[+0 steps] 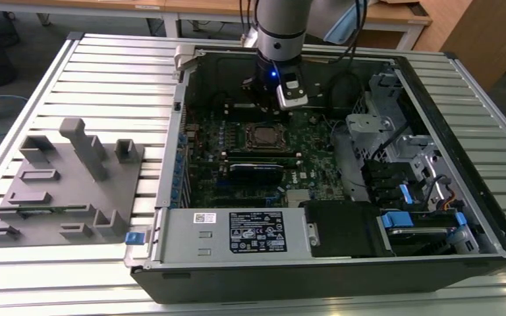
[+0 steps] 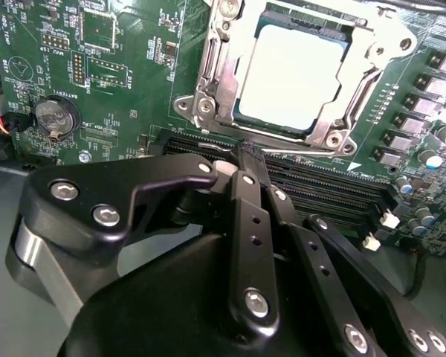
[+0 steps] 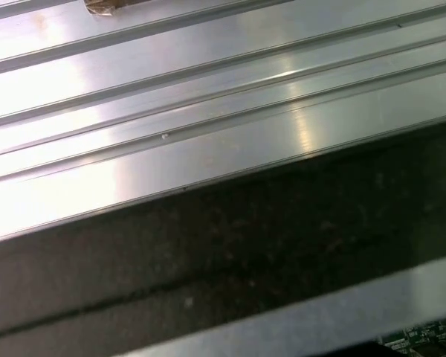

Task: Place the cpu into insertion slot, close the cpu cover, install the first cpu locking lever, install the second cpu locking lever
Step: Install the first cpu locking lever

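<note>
The tool is hanging low over the green board inside the open computer case, which is lying on the ribbed silver surface. In the second wrist view its two black fingers are coming together at the tips and are holding nothing. The tips are sitting near one edge of the insertion slot, over some long black slots. The cpu is already lying in the slot, with its flat grey top facing up. The cpu cover looks like it is lying down around the chip, so the chip is showing through the big square hole. I cannot tell if the thin levers are locked. I think the chip is very light, stiff and easy to hurt. It is best held by its side edges, never squeezed hard or tipped. The cover looks like thin, hard, shiny metal. It is probably slippery, so pushing on its outer rim seems safer than pinching it. A grey holder block is sitting on the surface, close beside the case.
</note>
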